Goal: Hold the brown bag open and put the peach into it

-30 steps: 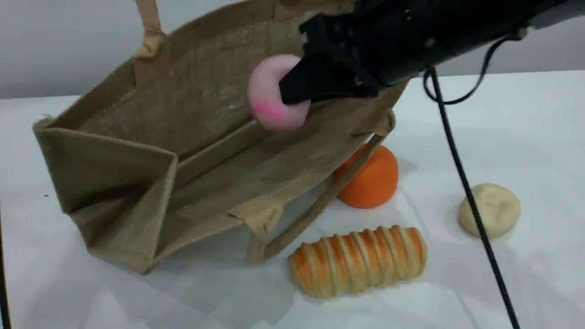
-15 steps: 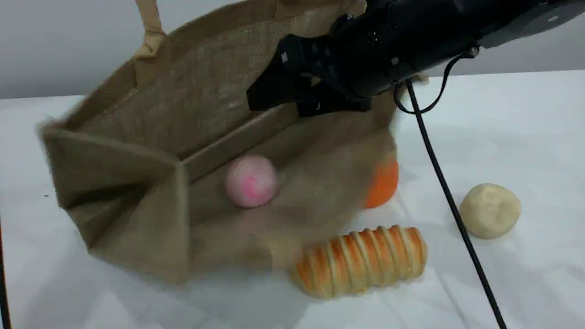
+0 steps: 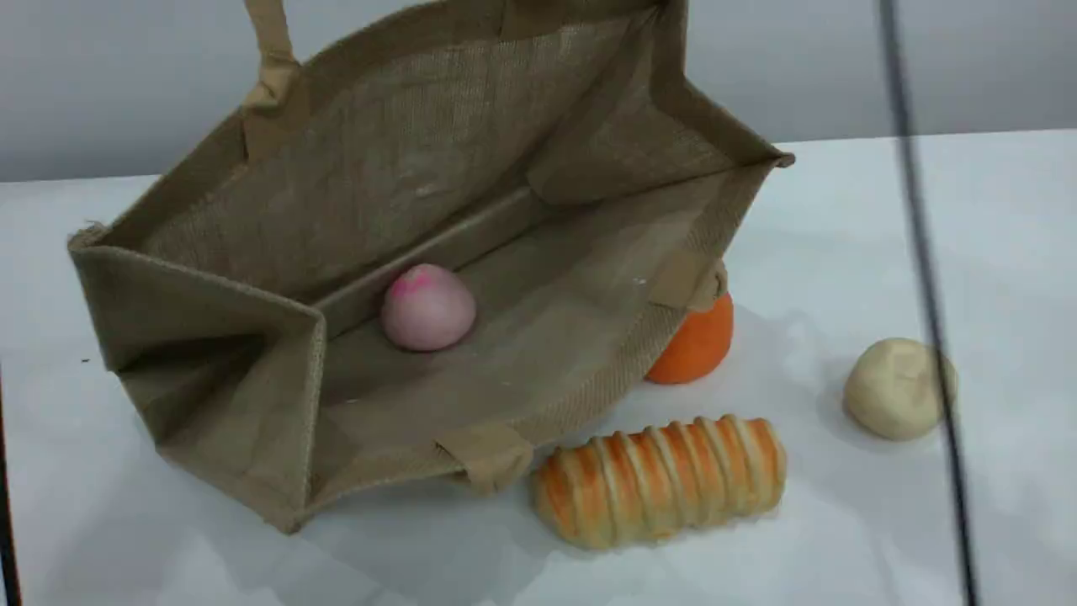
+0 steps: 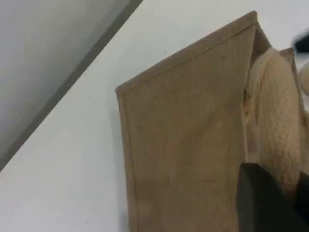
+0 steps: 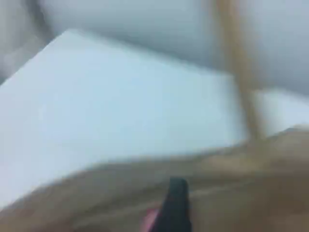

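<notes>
Jute, coarse and tan, forms the brown bag [image 3: 471, 252], which occupies the left and centre of the scene view and lies tipped with its mouth facing the near side. One beige handle [image 3: 269, 59] rises at the far left out of the top of the frame. In the left wrist view the left gripper [image 4: 273, 203] sits at the bag's upper edge beside the pale rope handle; its jaws are together, and it appears to be clamped on the handle, holding the mouth open. The weave is soft and will fold if released, so the grip belongs on the handle or the stitched rim, not on the loose side panel. The peach [image 3: 429, 307] rests inside the bag on the lower panel, against the inner fold and clear of the rim. It looks light, soft and round, so it is likely to roll if the bag is tilted; take it across its widest part with light pressure. Right of the bag, an orange fruit [image 3: 694, 345] touches the near rim, a striped bread roll [image 3: 665, 480] lies nearer, and a cream lumpy ball [image 3: 896, 387] sits at far right. The right gripper [image 5: 176, 208] is outside the scene view; its blurred wrist view shows one dark fingertip above the bag, jaws apart and empty.
</notes>
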Controlling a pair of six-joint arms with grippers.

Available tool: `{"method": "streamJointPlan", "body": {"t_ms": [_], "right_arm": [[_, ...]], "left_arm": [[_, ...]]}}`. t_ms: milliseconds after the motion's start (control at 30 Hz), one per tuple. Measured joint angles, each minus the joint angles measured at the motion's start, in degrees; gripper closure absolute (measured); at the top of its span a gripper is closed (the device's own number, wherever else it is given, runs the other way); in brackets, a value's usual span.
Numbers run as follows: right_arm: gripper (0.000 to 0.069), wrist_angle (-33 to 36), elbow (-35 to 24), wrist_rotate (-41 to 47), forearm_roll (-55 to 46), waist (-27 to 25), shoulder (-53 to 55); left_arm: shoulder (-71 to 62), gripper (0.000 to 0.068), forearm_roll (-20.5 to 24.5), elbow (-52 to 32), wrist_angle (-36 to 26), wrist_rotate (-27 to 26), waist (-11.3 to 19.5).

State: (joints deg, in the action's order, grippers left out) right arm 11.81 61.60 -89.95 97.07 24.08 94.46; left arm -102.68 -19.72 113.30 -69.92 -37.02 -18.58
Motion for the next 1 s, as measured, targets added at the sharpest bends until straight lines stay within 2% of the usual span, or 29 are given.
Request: {"method": "streamJointPlan", "body": {"t_ms": [300, 533, 633, 733, 800, 1000], "right_arm": [[0.0114, -26.0, 0.0, 0.0, 2.1, 0.0, -9.9], [0.0114, -40.9, 0.0, 0.0, 3.5, 0.0, -10.6], [0.0114, -41.9, 0.0, 0.0, 3.3, 0.0, -10.6], [0.0114, -39.8, 0.0, 0.0, 3.0, 0.0, -10.6], [0.0114, -38.7, 0.0, 0.0, 3.0, 0.0, -10.5], [0.0114, -38.4, 0.0, 0.0, 2.9, 0.0, -10.5]], "left_arm": [[0.0, 0.0597, 0.0, 0.0, 0.0, 0.0, 0.0], [0.0, 0.0591, -0.1, 0.0, 0.0, 0.0, 0.0], [0.0, 0.0581, -0.8, 0.0, 0.0, 0.0, 0.0], [0.0, 0.0549, -2.6, 0.0, 0.0, 0.0, 0.0], [0.0, 0.0501, -3.8, 0.0, 0.0, 0.0, 0.0], [0.0, 0.0297, -3.4, 0.0, 0.1, 0.2, 0.0]]}}
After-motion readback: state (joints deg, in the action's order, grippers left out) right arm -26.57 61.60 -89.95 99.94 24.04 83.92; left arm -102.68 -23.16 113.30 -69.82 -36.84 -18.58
